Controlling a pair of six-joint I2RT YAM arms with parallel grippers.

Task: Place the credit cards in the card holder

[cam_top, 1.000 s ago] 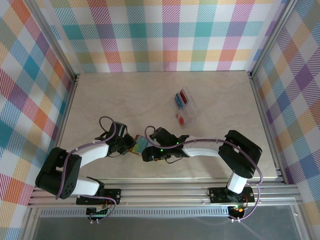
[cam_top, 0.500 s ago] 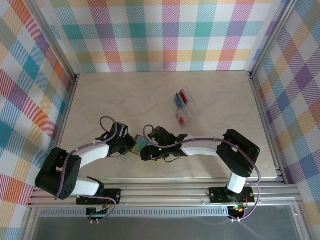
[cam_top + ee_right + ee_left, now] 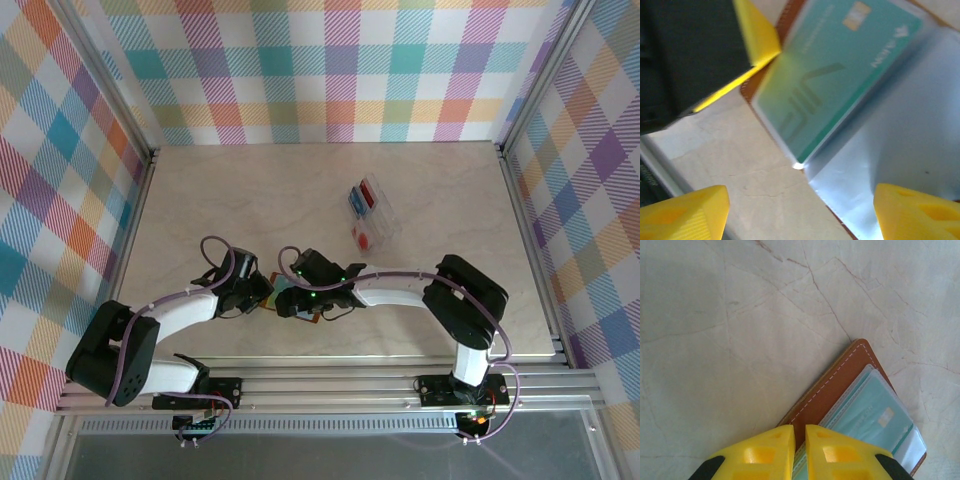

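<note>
**One teal card point(image 3: 867, 415) in the wallet point(image 3: 822, 392); more wait in the tray**

Left wrist view: the brown wallet lies open on the worktop point(image 3: 740, 315), with the teal card seated inside a clear pocket point(image 3: 912, 450). The left claw point(image 3: 799, 450) is clenched to a thin slit. The wallet's stitched cover edge runs into that slit, so I judge it is pinning the wallet.

Right wrist view: the right claw point(image 3: 801, 200) hangs over the open wallet, released and holding nothing, its tips well apart. The teal card lies flat. A second clear pocket beside it looks empty.

Top view: the wallet sits near the front edge of the worktop, left of middle, between the two claws. The clear tray point(image 3: 390, 222) stands well apart, toward the middle and right of centre. It holds red and blue cards point(image 3: 363, 238); the exact count is too small to tell.

Judgement: an early stage. One card is stowed, and every tray card has yet to be fetched and slid in.
</note>
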